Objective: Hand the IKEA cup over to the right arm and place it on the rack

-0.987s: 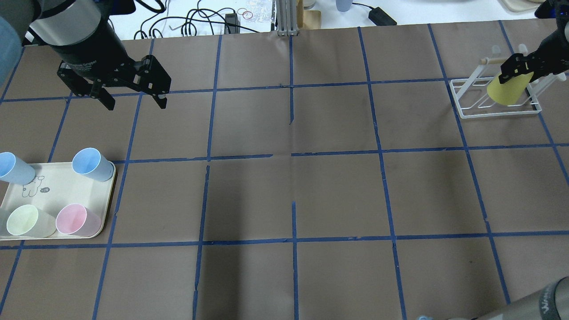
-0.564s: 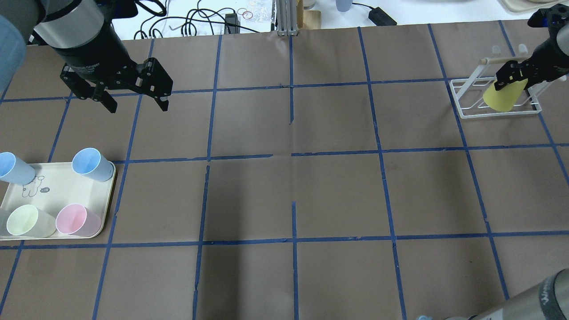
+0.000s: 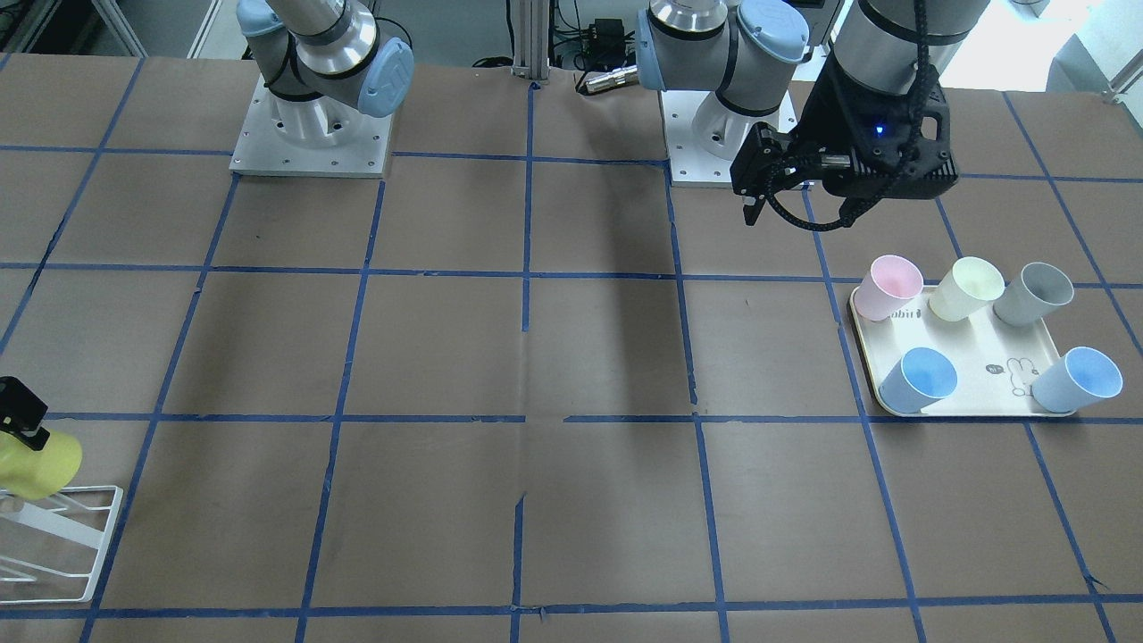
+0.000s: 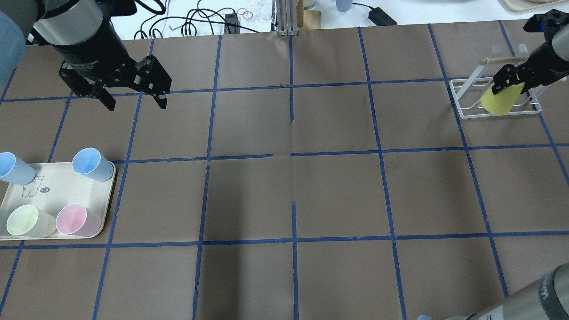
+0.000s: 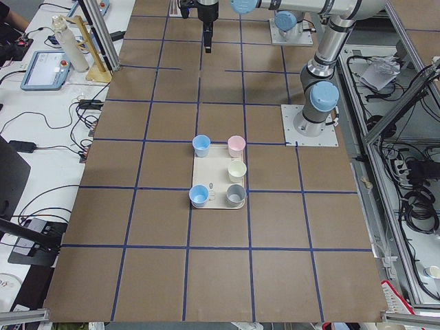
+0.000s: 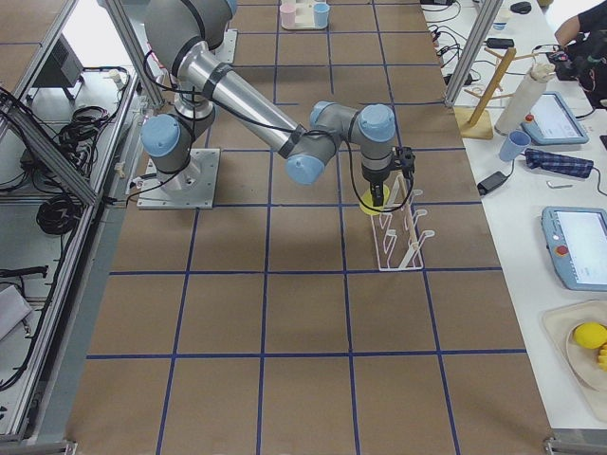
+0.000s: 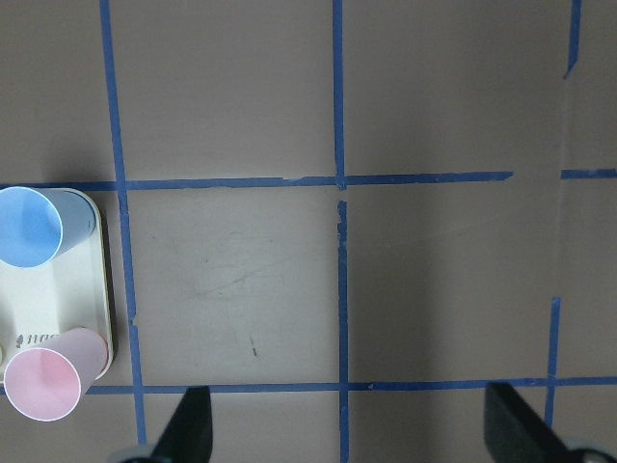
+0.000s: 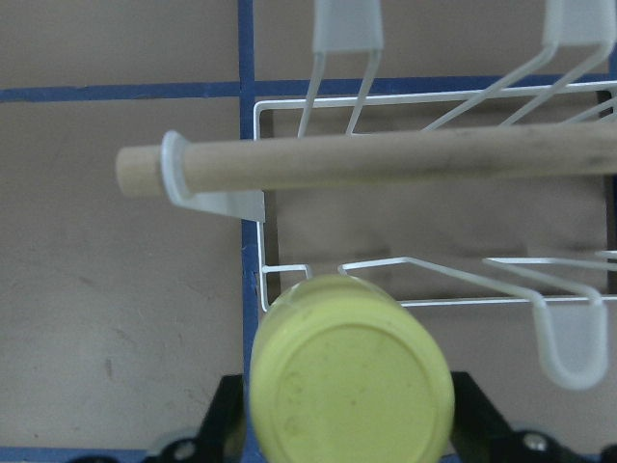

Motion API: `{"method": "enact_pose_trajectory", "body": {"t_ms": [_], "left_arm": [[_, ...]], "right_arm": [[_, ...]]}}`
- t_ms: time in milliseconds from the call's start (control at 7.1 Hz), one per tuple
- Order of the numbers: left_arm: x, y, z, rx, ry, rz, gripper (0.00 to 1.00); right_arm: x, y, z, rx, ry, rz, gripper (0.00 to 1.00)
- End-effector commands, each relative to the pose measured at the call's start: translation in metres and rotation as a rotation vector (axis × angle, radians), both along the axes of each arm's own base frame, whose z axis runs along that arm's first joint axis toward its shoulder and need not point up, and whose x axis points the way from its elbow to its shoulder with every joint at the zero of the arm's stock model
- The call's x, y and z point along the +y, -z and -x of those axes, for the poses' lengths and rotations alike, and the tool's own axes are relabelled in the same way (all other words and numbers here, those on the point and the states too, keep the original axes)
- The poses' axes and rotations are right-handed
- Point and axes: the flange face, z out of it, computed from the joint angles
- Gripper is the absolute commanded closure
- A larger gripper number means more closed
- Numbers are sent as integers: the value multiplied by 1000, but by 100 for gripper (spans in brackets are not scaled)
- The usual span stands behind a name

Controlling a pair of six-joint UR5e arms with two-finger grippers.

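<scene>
The yellow IKEA cup (image 4: 500,101) hangs tilted, mouth down, over the front part of the white wire rack (image 4: 462,95) at the table's far right. My right gripper (image 4: 511,81) is partly open around its base end. In the right wrist view the cup's base (image 8: 349,391) fills the bottom, between the two fingers, just in front of the rack's wooden rod (image 8: 386,159). The cup also shows in the front-facing view (image 3: 36,463) and the exterior right view (image 6: 372,201). My left gripper (image 4: 133,100) is open and empty, high over the far left of the table.
A cream tray (image 4: 58,178) at the left edge holds two blue cups, a pale cream-yellow cup (image 4: 22,220), a pink cup (image 4: 71,218) and a grey cup (image 3: 1036,293). Blue tape lines grid the brown table. Cables and clutter lie beyond the far edge.
My right gripper has moved the yellow cup lower and a little towards the rack's front. The left gripper has shifted only slightly and stays open.
</scene>
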Motion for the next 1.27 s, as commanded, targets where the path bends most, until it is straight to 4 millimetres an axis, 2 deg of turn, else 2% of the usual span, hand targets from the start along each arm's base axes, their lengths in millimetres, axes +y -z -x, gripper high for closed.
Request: {"method": "enact_pose_trajectory", "body": {"t_ms": [0,282,423,705,846,987,1128], "left_arm": [[2,1,0,1,-4,1,0],[1,0,0,1,-4,2,0],[1,0,0,3,-4,2,0],[1,0,0,1,-4,2,0],[0,-3,-1,1,-7,7,0],[0,-3,-2,0,-7,8,0],[0,-3,-4,1,-12,7,0]], "right_arm": [[0,-1,0,1,0,2,0],[6,-22,-3,-9,1,-12,0],[19,-58,-12,-1,39,12,0],[73,-124,-49,-56,90,-78,0],[98,-156,-89,-62,78,-107,0],[113,-176,-133,7,57,-124,0],[121,-183,-181,47,58,-140,0]]}}
